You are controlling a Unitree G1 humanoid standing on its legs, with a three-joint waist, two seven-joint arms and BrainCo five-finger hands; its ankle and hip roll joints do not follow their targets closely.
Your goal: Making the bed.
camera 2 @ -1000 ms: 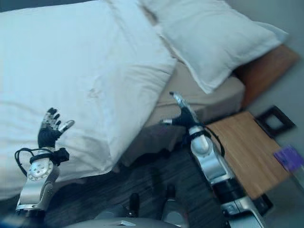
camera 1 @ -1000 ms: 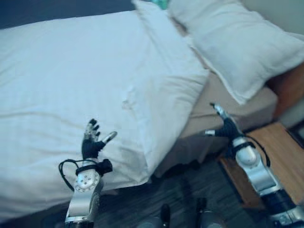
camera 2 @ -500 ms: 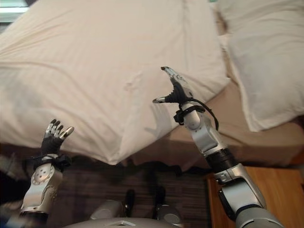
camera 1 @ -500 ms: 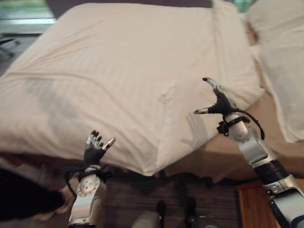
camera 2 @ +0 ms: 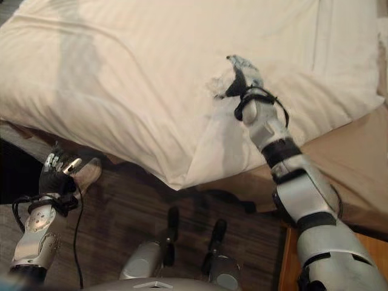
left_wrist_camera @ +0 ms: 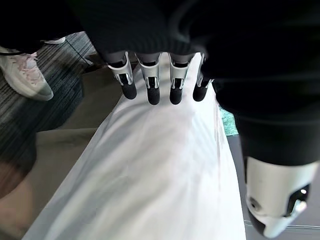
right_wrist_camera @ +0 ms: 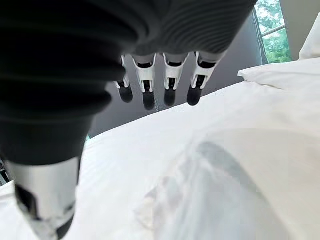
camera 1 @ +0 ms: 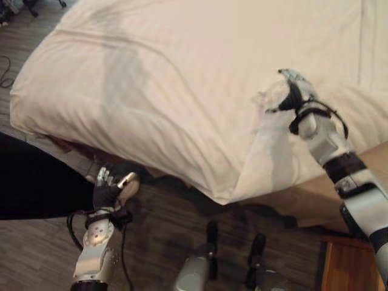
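Left eye view: person's shoe (camera 1: 124,182) beside left hand (camera 1: 107,193)

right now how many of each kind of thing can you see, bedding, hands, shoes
duvet: 1
sheet: 1
robot hands: 2, left hand, right hand
shoe: 1
total: 5
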